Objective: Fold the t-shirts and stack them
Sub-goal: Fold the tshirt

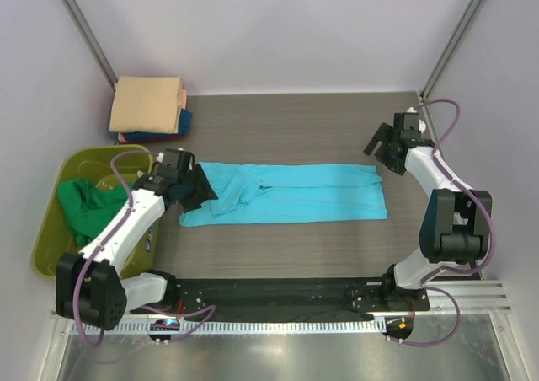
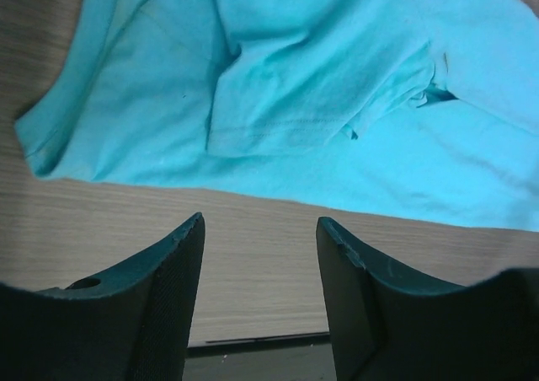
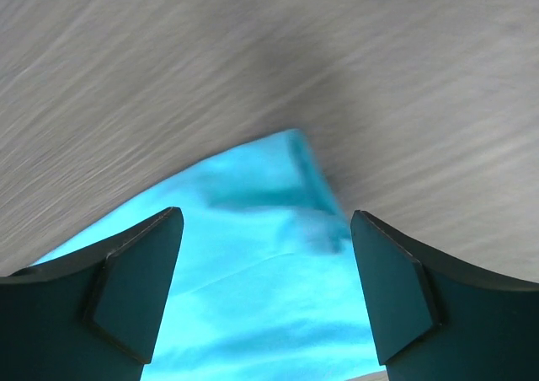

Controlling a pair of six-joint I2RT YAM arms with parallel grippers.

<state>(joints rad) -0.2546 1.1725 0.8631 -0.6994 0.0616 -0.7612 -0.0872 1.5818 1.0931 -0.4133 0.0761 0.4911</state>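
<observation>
A bright turquoise t-shirt [image 1: 295, 193] lies folded into a long strip across the middle of the wooden table. My left gripper [image 1: 197, 192] hangs open over its left end; the left wrist view shows the cloth [image 2: 320, 86] beyond the open fingers [image 2: 173, 297], which hold nothing. My right gripper [image 1: 386, 149] is open just above the strip's far right corner, which shows in the right wrist view [image 3: 278, 229]. A stack of folded shirts, tan on top [image 1: 147, 104] over red and dark blue, sits at the back left. A green shirt [image 1: 88, 206] lies crumpled in the bin.
An olive-yellow plastic bin [image 1: 52, 238] stands at the left edge of the table beside my left arm. Grey walls and metal frame posts enclose the table. A black strip with the arm bases runs along the near edge.
</observation>
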